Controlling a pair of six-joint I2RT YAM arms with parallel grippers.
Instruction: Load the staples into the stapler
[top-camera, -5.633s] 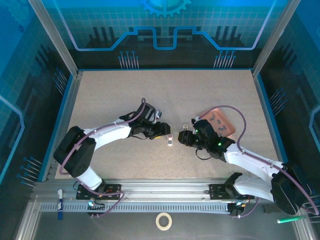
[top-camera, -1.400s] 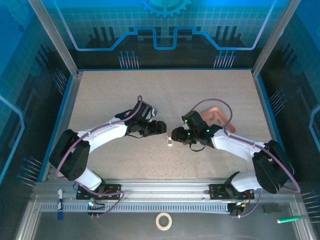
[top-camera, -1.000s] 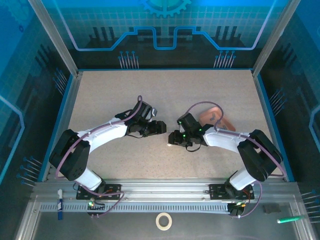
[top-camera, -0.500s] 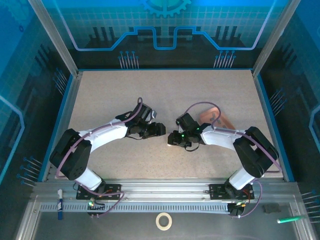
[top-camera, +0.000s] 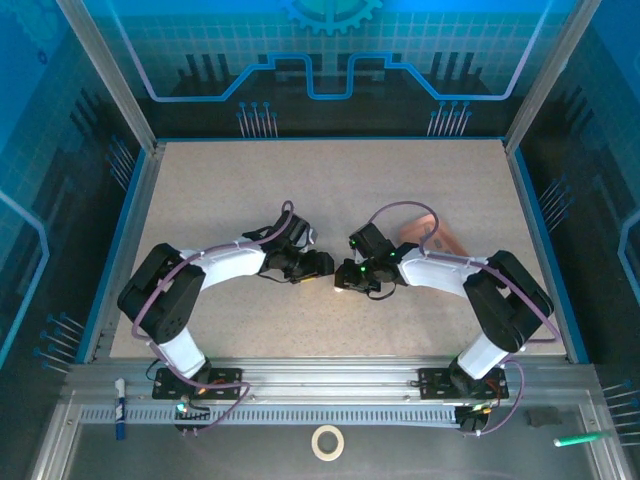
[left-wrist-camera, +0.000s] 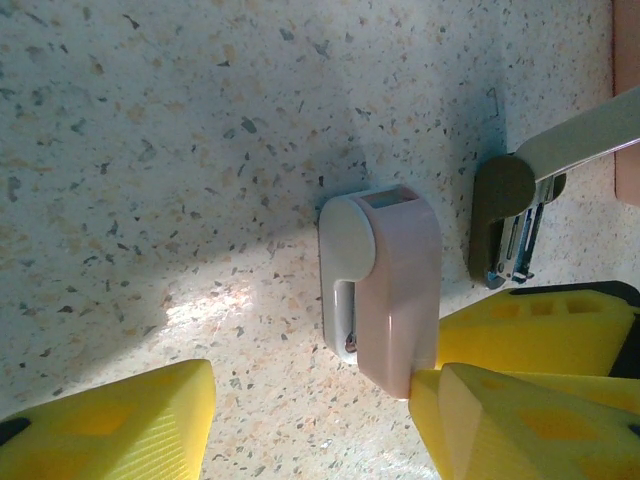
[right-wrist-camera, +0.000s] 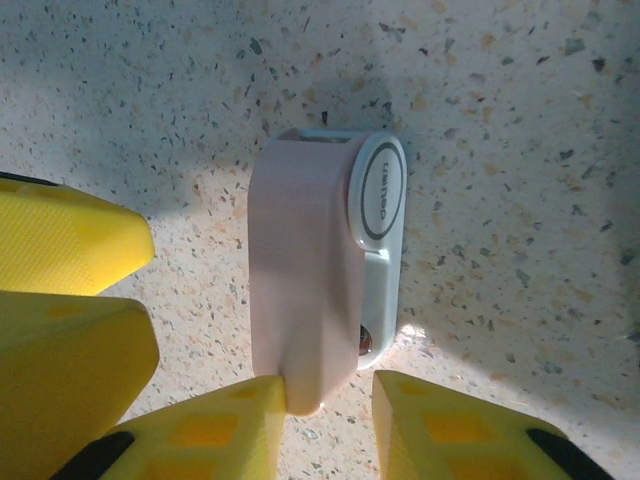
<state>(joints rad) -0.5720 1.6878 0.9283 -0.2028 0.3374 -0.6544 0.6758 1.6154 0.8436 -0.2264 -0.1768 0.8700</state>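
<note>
On the left, we're holding our left gripper spread wide over the speckled table. The small white-and-pinkish plastic stapler is lying flat just beyond its yellow fingertips. From the right, we're poking our right gripper in, jaws apart, one fingertip touching the stapler's end.

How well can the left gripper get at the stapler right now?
Probably yes: the left gripper hangs open with the stapler lying just beyond its fingertips, nothing covering it, though the right gripper crowds the stapler's near end.
</note>
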